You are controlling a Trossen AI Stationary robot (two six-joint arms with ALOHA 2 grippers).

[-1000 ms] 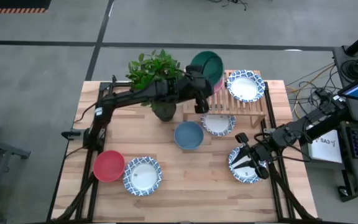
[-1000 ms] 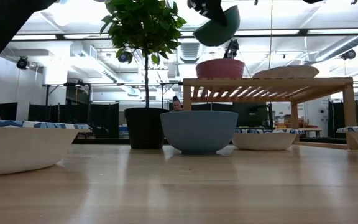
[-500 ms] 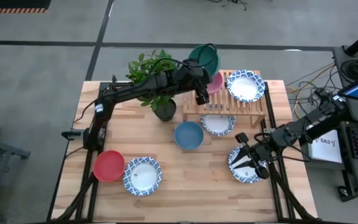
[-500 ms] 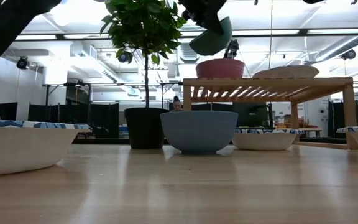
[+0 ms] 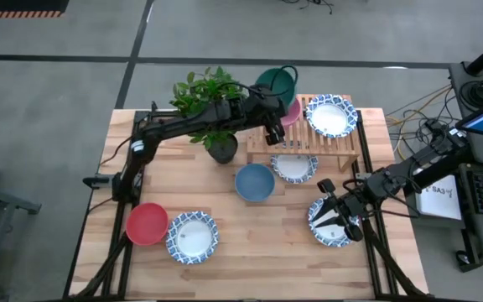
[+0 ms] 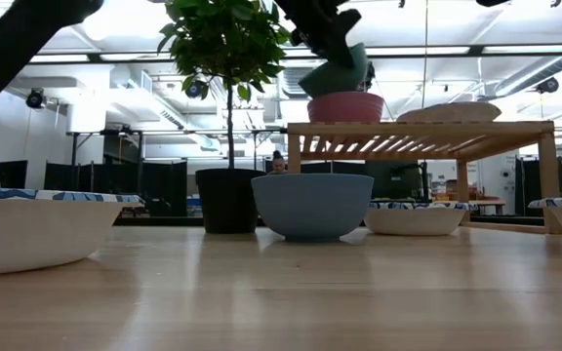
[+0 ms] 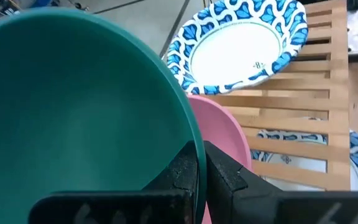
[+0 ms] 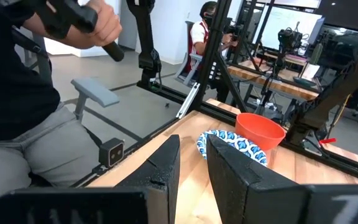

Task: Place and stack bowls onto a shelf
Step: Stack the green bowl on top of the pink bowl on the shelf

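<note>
My left gripper is shut on the dark green bowl over the left end of the shelf. The green bowl hangs tilted right over the pink bowl, which sits on the shelf's slats; whether the two touch I cannot tell. A white bowl with a blue-patterned rim sits on the shelf beside the pink one. My right gripper waits open near the table's right edge, above another patterned bowl. My left gripper pinches the green bowl's rim, with one finger inside the bowl and one outside. The fingers slant downward from the table's left. The bowl is tilted, its low side down by the pink bowl.
A potted plant stands left of the shelf. A blue bowl and a patterned bowl sit in front of the shelf. A red bowl and a patterned bowl lie at the near left. A person shows in the right wrist view.
My left gripper has carried the green bowl down toward the pink bowl on the shelf and has rolled, so the bowl's tilt has changed. It was well above the pink bowl; now it hangs right over it.
</note>
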